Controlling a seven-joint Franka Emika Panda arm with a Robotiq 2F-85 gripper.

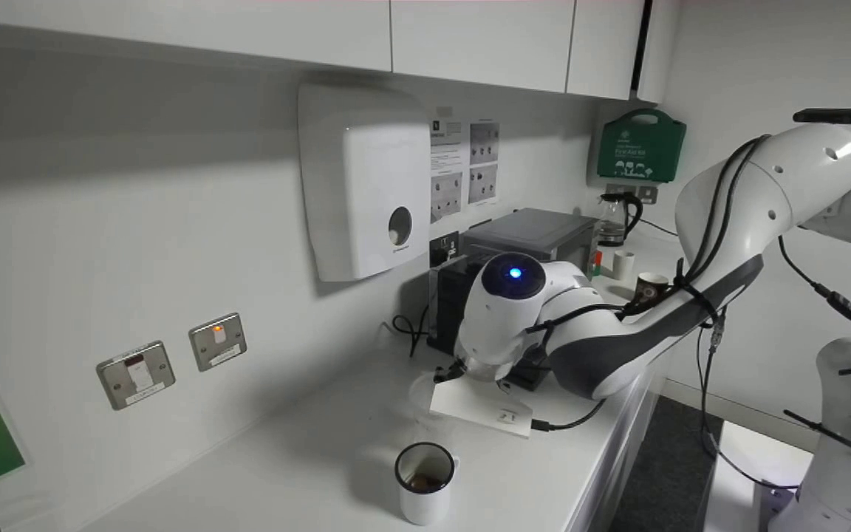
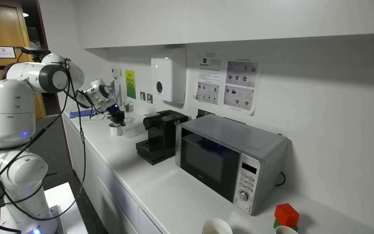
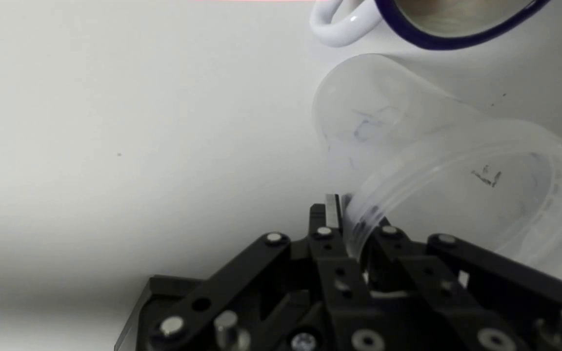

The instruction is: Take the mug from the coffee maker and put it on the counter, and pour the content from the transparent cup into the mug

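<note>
The transparent cup (image 3: 437,146) has one side of its rim in the pincer (image 3: 344,209), which looks clenched on it.

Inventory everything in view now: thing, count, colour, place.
Counter: 1, white, along back wall
Mug: 1, white, on counter
Transparent cup: 1, clear, beside mug
Coffee maker: 1, black, on counter
Microwave: 1, grey, beside coffee maker
Other cups: 2, white and dark, near microwave
Blocks: 2, red above green, near microwave
Glass kettle: 1, clear, near end wall
First aid kit: 1, green, end wall
Wall dispenser: 1, white, back wall
Notices: 2, white, back wall
Poster: 1, yellow-green, back wall
Switch plates: 2, metallic, back wall
Cupboards: several, white, overhead
Door: 1, brown, far end
Flat item: 1, blue, far counter end
Gripper: 1, black, closed on transparent cup's rim
Arm: 1, white, beside counter
</note>
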